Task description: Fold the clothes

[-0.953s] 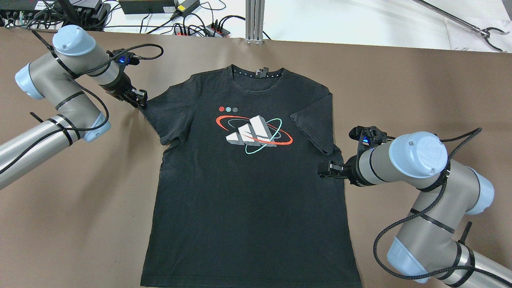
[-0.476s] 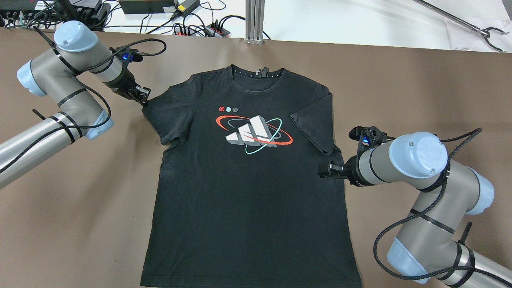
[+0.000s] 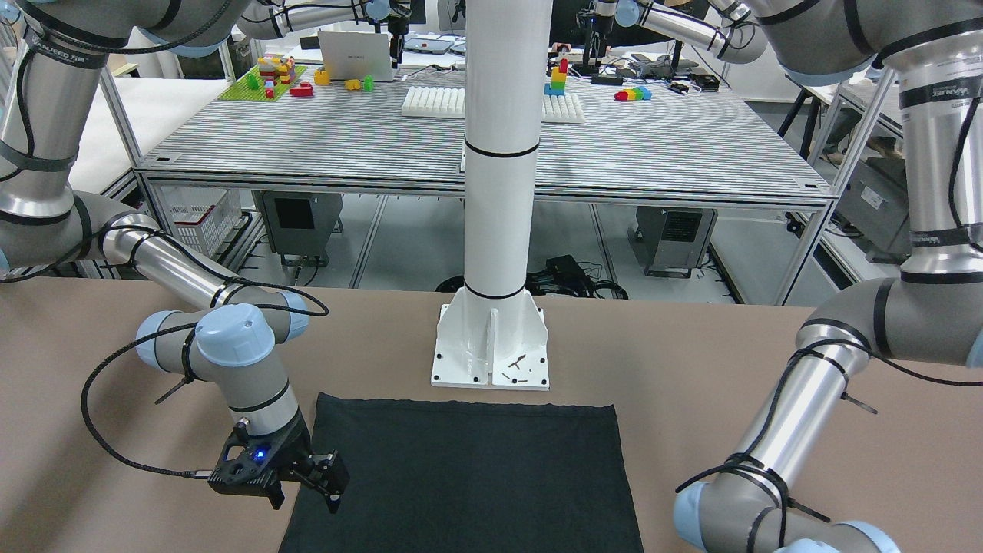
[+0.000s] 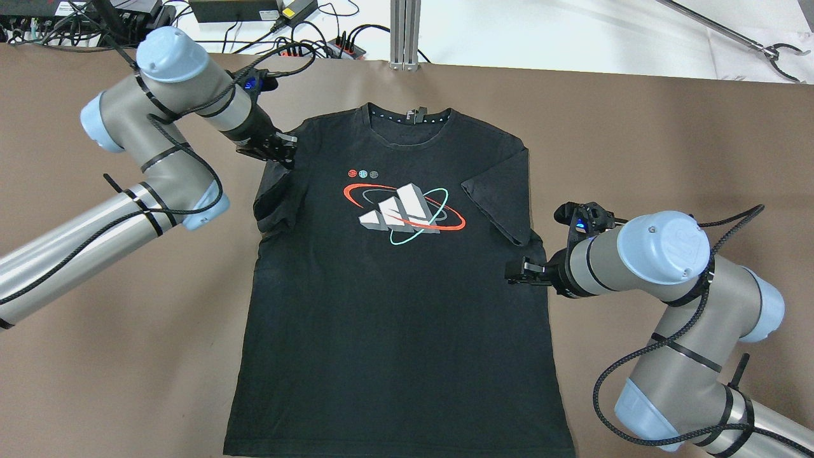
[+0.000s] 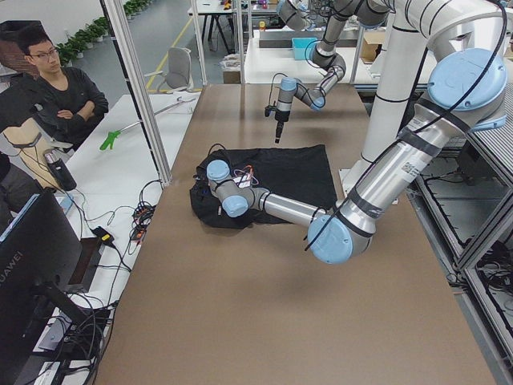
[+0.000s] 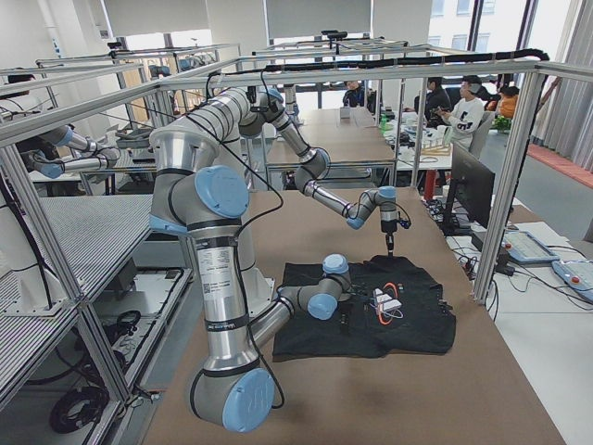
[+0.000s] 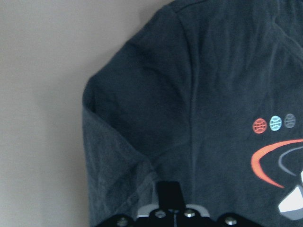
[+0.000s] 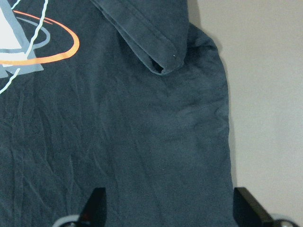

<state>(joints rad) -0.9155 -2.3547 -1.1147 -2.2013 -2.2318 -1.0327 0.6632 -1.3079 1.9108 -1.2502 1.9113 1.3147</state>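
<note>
Overhead exterior shows the black shirt [image 4: 394, 331] lying front up on the brown table [image 4: 127, 356], and I place everything from its logo [image 4: 405, 213] on the chest. My left pincer [image 4: 282, 151] sits to the left of the logo and a little toward the collar [image 4: 410, 121], low over the shoulder. It is closed on the sleeve [image 4: 273, 200] of that side. The sleeve is drawn in toward the logo, its cloth doubled over, and my wrist camera shows one dark finger [image 7: 169, 191] with the paler inside of the sleeve rising to it. My right pincer [image 4: 514, 273] is to the right of the logo and a little toward the hem, at the shirt's side edge. It stands wide open and holds nothing: both fingers [image 8: 97, 204] are spread apart, one over the cloth and the other over bare table past the edge. The other sleeve [image 4: 499, 197], right of the logo, lies folded inward onto the body. The hem end, farthest from the logo, lies flat near the white pillar [image 3: 491, 346].
</note>
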